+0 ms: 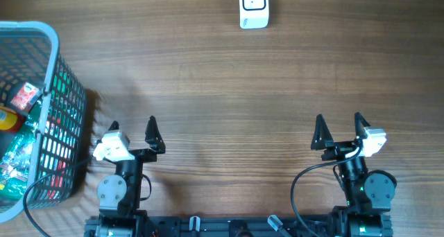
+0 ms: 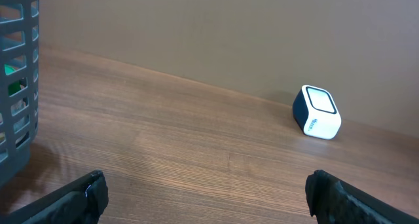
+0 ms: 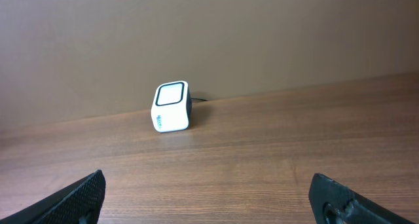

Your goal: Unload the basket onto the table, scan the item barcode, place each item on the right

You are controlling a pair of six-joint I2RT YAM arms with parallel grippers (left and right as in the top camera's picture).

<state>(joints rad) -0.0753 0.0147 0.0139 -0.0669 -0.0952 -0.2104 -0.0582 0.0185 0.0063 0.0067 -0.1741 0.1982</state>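
A white barcode scanner (image 1: 254, 7) with a dark side stands at the table's far edge, also visible as the scanner (image 2: 317, 112) in the left wrist view and the scanner (image 3: 171, 107) in the right wrist view. Packaged items (image 1: 21, 98) lie inside a grey basket (image 1: 50, 77) at the left; no barcode is readable. My left gripper (image 1: 133, 124) sits open near the front edge, right of the basket, with nothing between its fingers. My right gripper (image 1: 339, 119) is open and empty at the front right. Both are far from the scanner.
The basket wall (image 2: 16, 80) fills the left edge of the left wrist view. A black cable (image 1: 305, 178) loops beside the right arm's base. Bare wooden tabletop (image 1: 229, 98) spans the stretch between the grippers and the scanner.
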